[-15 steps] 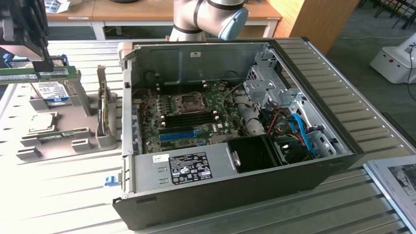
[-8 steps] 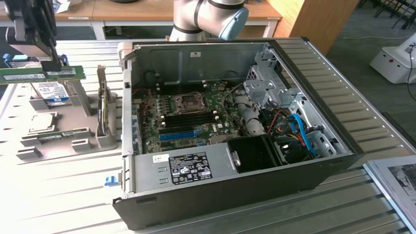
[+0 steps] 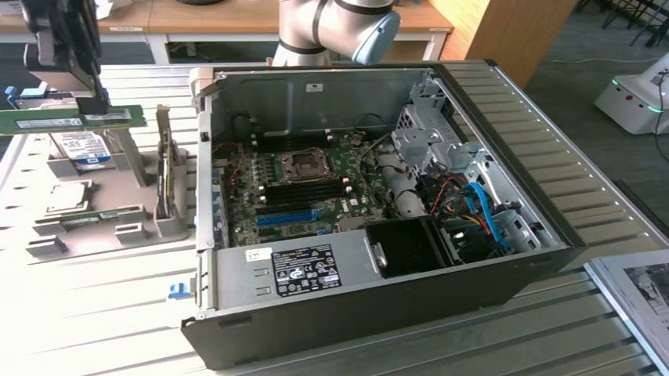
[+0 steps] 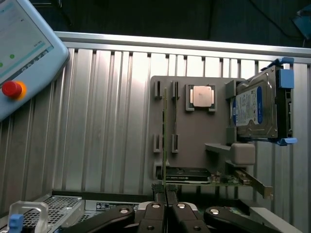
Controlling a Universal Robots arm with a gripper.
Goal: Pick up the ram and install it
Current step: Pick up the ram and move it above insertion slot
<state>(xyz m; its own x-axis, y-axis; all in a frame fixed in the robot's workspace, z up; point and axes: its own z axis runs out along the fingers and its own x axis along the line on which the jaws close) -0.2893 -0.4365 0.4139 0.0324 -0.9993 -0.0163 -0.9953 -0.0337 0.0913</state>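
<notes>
Wrist view shows the gripper (image 4: 166,198) clamped on the ram (image 4: 164,141) above the grey holder (image 4: 199,141).

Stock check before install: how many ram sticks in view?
2. The first ram is held in the fingers; the second ram in the grey holder, exterior view's left. More may be hidden.

Exterior cam sits high and a bit back, angled down onto the open case (image 3: 366,329) on the table (image 3: 94,313), with the holder (image 3: 168,211) at the exterior view's left. Wrist cam hangs fairly near above that holder, looking straight down past the gripper (image 4: 165,196) and edge-on ram (image 4: 164,141). Both catch the holder, drive (image 4: 255,107), table slats and some case.
</notes>
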